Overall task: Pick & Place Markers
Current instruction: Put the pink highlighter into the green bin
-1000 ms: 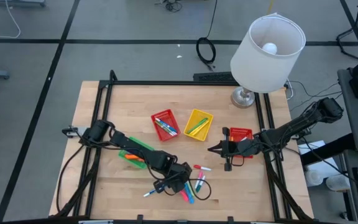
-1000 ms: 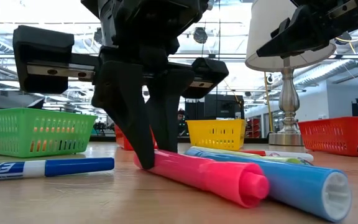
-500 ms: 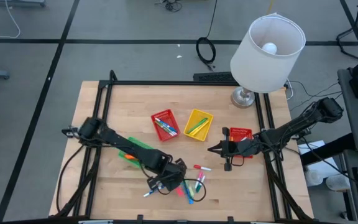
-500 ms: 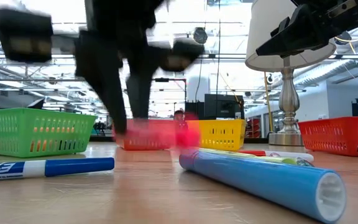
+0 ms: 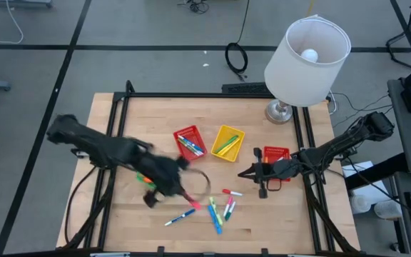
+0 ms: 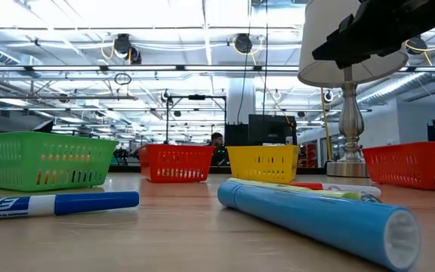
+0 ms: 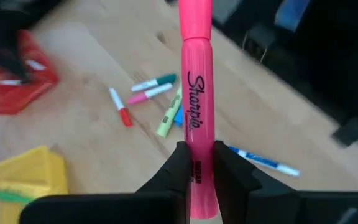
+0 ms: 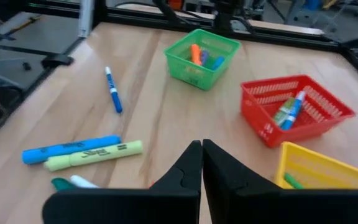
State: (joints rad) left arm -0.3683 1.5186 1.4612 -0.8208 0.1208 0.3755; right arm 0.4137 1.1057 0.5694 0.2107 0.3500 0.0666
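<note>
Lifted clear, left hand point(image 7: 197, 163) grips pink marker point(image 7: 195, 106).

Dark jointed arms point(image 5: 337, 148), black cables

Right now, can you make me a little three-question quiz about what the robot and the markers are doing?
1. True or false: the left pincer grips a pink Sharpie highlighter.
2. The small green mesh plastic basket holds: A) markers, B) nothing, C) a lamp.
3. Fill in: the thick blue highlighter lies right beside a ____ highlighter on the wooden table.

Key: 1 true; 2 A; 3 yellow. The right pincer waits shut, holding nothing, over the table's right side.
</note>
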